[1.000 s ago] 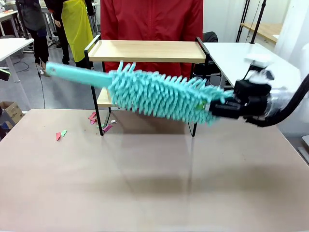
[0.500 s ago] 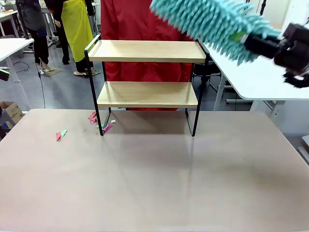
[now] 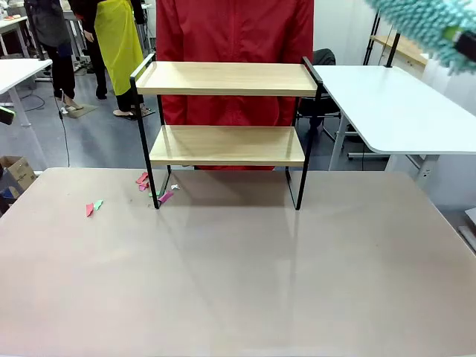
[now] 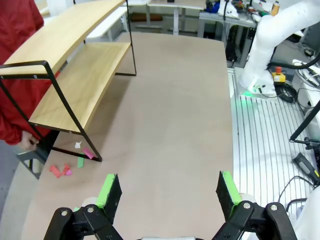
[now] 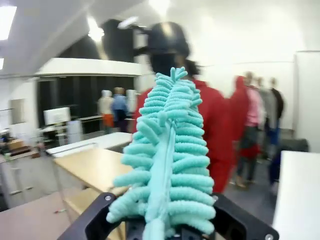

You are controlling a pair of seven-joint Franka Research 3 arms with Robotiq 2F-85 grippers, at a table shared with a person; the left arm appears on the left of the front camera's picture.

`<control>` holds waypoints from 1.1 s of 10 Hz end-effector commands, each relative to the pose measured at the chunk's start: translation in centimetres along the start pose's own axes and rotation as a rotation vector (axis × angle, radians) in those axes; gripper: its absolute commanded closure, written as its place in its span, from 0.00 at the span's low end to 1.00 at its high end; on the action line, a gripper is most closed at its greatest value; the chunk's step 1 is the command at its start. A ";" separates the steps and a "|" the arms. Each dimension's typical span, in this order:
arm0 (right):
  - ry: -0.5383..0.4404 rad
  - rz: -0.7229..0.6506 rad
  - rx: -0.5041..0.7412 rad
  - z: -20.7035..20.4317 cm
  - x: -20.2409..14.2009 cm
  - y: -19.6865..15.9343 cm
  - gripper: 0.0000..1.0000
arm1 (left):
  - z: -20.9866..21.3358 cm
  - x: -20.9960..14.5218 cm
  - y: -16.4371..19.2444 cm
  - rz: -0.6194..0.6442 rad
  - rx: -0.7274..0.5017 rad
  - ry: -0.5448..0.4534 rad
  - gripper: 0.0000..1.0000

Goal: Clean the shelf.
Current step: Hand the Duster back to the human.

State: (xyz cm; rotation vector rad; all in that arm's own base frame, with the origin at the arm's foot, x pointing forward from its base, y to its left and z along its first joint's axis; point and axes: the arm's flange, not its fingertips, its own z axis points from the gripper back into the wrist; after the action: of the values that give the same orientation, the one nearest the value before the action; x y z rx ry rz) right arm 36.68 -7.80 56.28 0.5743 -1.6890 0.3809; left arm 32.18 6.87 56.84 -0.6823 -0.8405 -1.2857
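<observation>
- Shelf (image 3: 227,111) stands at the far edge of the desk (image 3: 238,282), roughly centred, with a person in a red jacket (image 3: 234,30) right behind it.
- Both wooden boards look bare in the front view: nothing on the upper tier, nothing on the lower tier. The left wrist view agrees.
- Paper scraps (image 3: 152,190), pink, red, green and white, lie on the desk by the shelf's left front leg; two more scraps (image 3: 93,207) lie farther left, apart from the rack.
- Right end effector (image 5: 165,225) is pressed together on the fluffy end of a turquoise chenille duster (image 5: 165,160). The duster points up and away from the desk.
- In the front view the duster's fluffy head (image 3: 428,26) sits in the top right corner, well above and to the right of the shelf, not touching it.
- Left end effector (image 4: 170,192) is spread wide, holding nothing, above the near left part of the desk, looking along it towards the shelf.
- Judgement on progress: with the boards free of debris and the scraps on the desk beside the rack, the sweeping of the tiers seems done or nearly done.
- Left to do, as far as I can judge: perhaps a further pass, and putting the duster down. Fine dust on the boards cannot be told from these views.
</observation>
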 end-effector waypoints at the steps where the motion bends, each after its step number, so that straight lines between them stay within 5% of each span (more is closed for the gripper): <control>1: -0.018 -0.019 -0.181 1.5 0.1 -1.3 0.84 | 0.0 0.2 0.1 -0.013 -0.003 -0.019 0.00; 5: 0.087 -0.038 -0.297 3.8 -1.9 -3.7 0.84 | 0.0 0.2 0.1 -0.013 -0.003 -0.019 0.00; 11: 0.338 -0.135 -0.323 5.2 -12.1 -3.2 0.84 | 0.0 0.2 0.1 -0.013 -0.003 -0.019 0.00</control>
State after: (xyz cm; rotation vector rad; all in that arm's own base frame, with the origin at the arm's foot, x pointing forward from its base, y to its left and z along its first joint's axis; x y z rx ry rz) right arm 37.82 -12.19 44.69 0.3710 -1.3706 0.0849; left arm 32.23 6.87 56.80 -0.6836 -0.8387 -1.2849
